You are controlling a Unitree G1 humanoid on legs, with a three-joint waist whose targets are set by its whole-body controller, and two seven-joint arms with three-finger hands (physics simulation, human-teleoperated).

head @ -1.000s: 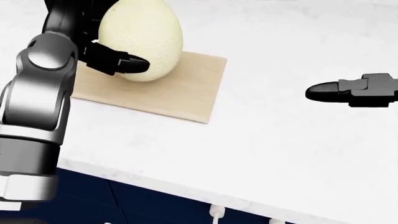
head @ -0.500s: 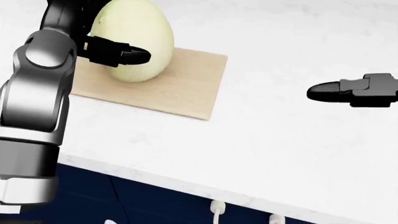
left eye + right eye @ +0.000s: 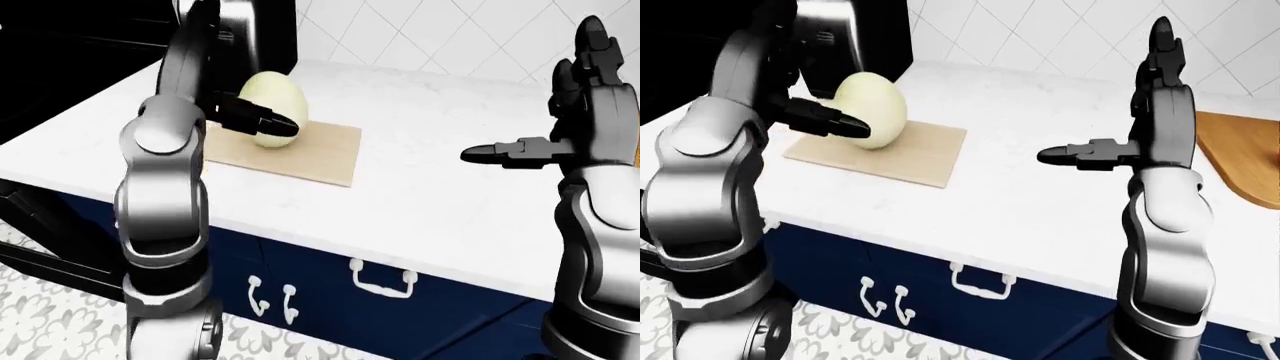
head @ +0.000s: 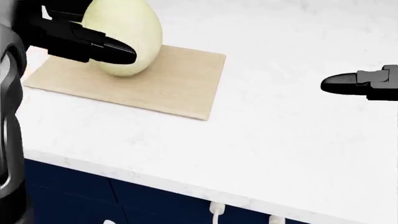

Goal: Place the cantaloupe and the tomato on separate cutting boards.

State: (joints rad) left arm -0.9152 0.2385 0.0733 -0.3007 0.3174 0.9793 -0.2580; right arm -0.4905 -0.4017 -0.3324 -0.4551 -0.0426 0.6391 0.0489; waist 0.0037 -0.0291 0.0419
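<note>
The melon (image 4: 123, 37) sits on the light board (image 4: 168, 86). The left hand (image 4: 84, 43) is spread open, one finger lying across it. The right hand (image 3: 1140, 120) is held up open, empty, well apart.

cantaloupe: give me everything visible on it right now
The cantaloupe is pale yellow-green, egg-shaped, with a finely netted matte rind and no visible stem or damage. It stands roughly upright with its narrow end up, on the end of the light wooden cutting board toward the head view's left; the board lies on the white counter. The left hand has its dark fingers laid across the melon's near side; whether they press on it or just stand at it cannot be told. Nothing else touches it.
</note>
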